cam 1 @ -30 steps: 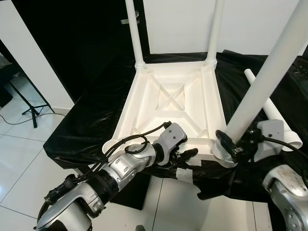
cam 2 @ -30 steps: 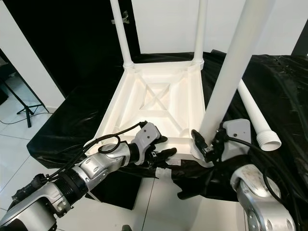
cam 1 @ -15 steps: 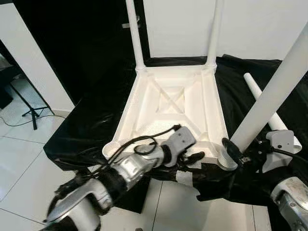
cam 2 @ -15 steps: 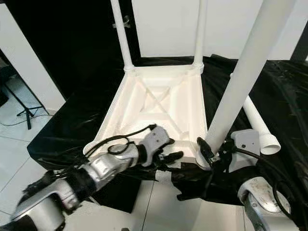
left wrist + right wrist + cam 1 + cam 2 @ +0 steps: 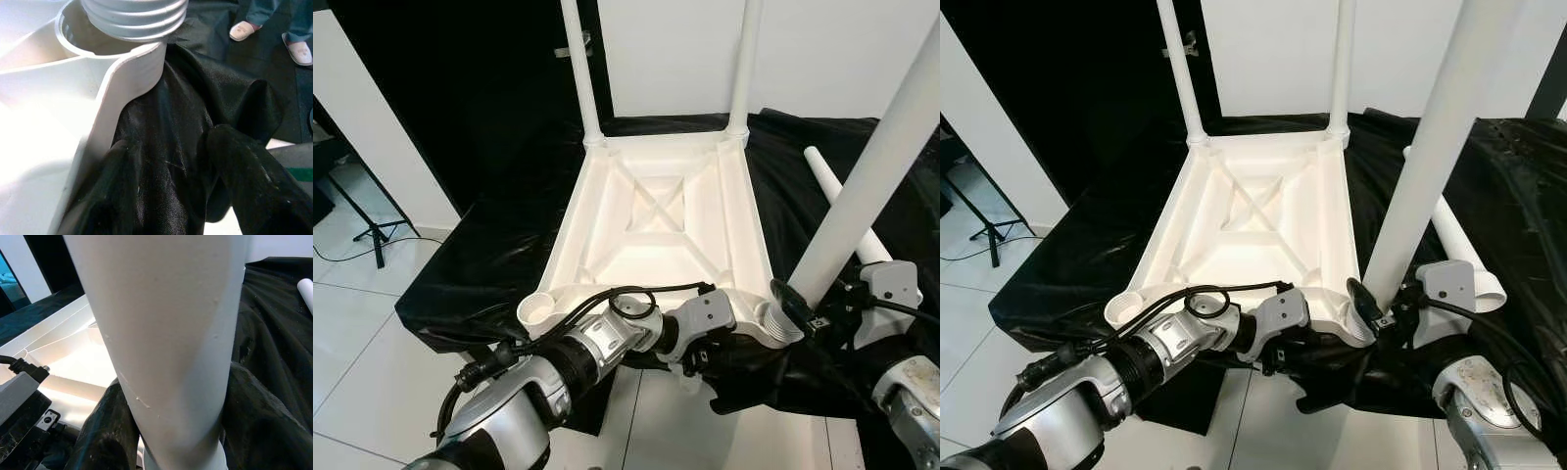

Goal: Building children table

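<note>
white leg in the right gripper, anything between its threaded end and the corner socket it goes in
Nothing visible does. The white leg, held in the right gripper, has its threaded end sitting right at the mouth of the corner socket on the upturned tabletop. The left gripper is below the edge, against the black cloth.
</note>
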Controlling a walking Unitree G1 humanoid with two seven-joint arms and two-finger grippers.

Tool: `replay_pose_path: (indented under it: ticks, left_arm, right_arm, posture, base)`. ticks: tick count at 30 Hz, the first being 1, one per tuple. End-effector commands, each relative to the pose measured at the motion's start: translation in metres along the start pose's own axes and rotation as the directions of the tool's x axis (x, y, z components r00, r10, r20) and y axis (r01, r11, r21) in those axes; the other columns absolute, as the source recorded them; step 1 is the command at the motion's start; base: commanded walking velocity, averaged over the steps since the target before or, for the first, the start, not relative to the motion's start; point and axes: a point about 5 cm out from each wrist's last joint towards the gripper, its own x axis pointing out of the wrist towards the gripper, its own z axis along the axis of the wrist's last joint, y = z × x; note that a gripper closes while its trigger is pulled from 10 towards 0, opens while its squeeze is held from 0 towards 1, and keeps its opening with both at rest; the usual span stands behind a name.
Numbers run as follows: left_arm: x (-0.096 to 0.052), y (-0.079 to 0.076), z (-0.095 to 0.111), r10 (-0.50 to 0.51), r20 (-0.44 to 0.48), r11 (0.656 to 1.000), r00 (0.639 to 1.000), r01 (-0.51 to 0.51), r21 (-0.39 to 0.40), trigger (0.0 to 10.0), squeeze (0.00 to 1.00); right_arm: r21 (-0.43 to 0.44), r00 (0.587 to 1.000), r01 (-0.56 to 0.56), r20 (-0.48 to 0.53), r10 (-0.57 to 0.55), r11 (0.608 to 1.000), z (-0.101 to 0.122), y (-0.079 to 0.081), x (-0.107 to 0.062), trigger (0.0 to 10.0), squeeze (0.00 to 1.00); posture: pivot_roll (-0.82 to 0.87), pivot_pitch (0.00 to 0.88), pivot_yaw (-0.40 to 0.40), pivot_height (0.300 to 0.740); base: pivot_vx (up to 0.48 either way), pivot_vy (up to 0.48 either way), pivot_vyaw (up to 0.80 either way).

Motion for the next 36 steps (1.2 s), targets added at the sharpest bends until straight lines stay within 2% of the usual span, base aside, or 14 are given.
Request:
replay_pose_path:
  ticks: [1,3,4,6,8,12,16,18,19,22,27,28,35,36]
  left_arm:
    - [-0.006,0.007,0.003,0.052,0.025,0.999,0.998,-0.052,0.004,10.0,0.00]
    - [-0.009,0.008,0.008,0.028,0.071,1.000,0.997,-0.029,0.011,10.0,0.00]
    - [-0.014,0.008,0.016,0.003,0.130,1.000,0.992,-0.004,0.008,10.0,0.00]
    - [-0.014,0.008,0.016,0.003,0.130,1.000,0.992,-0.004,0.008,10.0,0.00]
    - [-0.029,0.008,0.035,-0.053,0.273,0.999,0.961,0.053,0.007,10.0,0.00]
    - [-0.043,0.008,0.040,-0.082,0.323,0.997,0.943,0.078,0.025,10.0,0.00]
    - [-0.040,0.023,0.022,0.037,0.210,0.999,0.977,-0.042,0.022,10.0,0.00]
    - [-0.039,0.024,0.020,0.051,0.193,0.998,0.980,-0.057,0.027,10.0,0.00]
    - [-0.036,0.028,0.014,0.082,0.140,0.995,0.987,-0.089,0.040,10.0,0.00]
    - [-0.034,0.027,0.008,0.079,0.086,0.995,0.993,-0.084,0.056,10.0,0.00]
    - [-0.030,0.027,0.001,0.098,0.046,0.995,0.994,-0.099,0.022,10.0,0.00]
    - [-0.028,0.027,-0.005,0.116,-0.001,0.993,0.993,-0.116,0.024,10.0,0.00]
    - [-0.023,0.029,-0.011,0.128,-0.062,0.992,0.990,-0.126,0.025,10.0,0.00]
    - [-0.021,0.027,-0.012,0.109,-0.065,0.994,0.992,-0.108,0.019,4.7,0.00]
  right_arm:
    - [0.015,0.994,0.028,-0.109,-0.026,0.999,-0.019,-0.003,0.001,10.0,0.00]
    - [0.014,0.994,0.024,-0.106,-0.022,1.000,-0.019,-0.003,0.003,10.0,0.00]
    - [0.014,0.994,0.021,-0.103,-0.019,1.000,-0.018,-0.002,0.004,10.0,0.00]
    - [0.014,0.994,0.021,-0.103,-0.019,1.000,-0.018,-0.002,0.004,10.0,0.00]
    - [0.015,0.995,0.018,-0.100,-0.016,1.000,-0.018,-0.001,0.005,10.0,0.00]
    - [0.017,0.995,0.020,-0.099,-0.018,1.000,-0.019,-0.002,0.005,10.0,0.00]
    - [0.019,0.995,0.016,-0.095,-0.014,1.000,-0.018,-0.002,0.007,10.0,0.00]
    - [0.018,0.996,0.015,-0.093,-0.013,1.000,-0.018,-0.002,0.008,10.0,0.00]
    - [0.017,0.996,0.013,-0.091,-0.011,1.000,-0.017,-0.002,0.008,10.0,0.00]
    - [0.014,0.996,0.015,-0.090,-0.014,1.000,-0.017,-0.003,0.008,10.0,0.00]
    - [0.005,0.996,0.020,-0.081,-0.019,1.000,-0.015,-0.005,0.009,10.0,0.00]
    - [-0.001,0.997,0.022,-0.074,-0.022,1.000,-0.013,-0.006,0.010,10.0,0.00]
    - [-0.011,0.998,0.013,-0.068,-0.014,1.000,-0.012,-0.006,0.011,10.0,0.00]
    - [-0.016,0.998,0.006,-0.067,-0.007,1.000,-0.011,-0.005,0.012,10.0,0.00]
  posture:
    - [-0.03,0.000,0.092,0.740]
    - [-0.03,0.000,0.091,0.740]
    - [-0.02,0.000,0.091,0.740]
    - [-0.02,0.000,0.091,0.740]
    - [-0.02,0.000,0.092,0.740]
    - [-0.02,0.000,0.090,0.740]
    - [-0.02,0.000,0.085,0.740]
    - [-0.02,0.000,0.085,0.740]
    - [-0.02,0.000,0.084,0.740]
    - [-0.03,0.000,0.082,0.740]
    - [-0.03,0.000,0.083,0.740]
    - [-0.03,0.000,0.082,0.740]
    - [-0.02,0.000,0.080,0.740]
    - [-0.02,0.000,0.080,0.740]
  base:
    - [0.000,0.000,0.00]
    - [0.000,0.000,0.00]
    - [0.000,0.000,0.00]
    - [0.000,0.000,0.00]
    - [0.000,0.000,0.00]
    - [0.000,0.000,0.00]
    - [0.000,0.000,0.00]
    - [0.000,0.000,0.00]
    - [0.000,0.000,0.00]
    - [0.000,0.000,0.00]
    - [0.000,0.000,0.00]
    - [0.000,0.000,0.00]
    - [0.000,0.000,0.00]
    - [0.000,0.000,0.00]
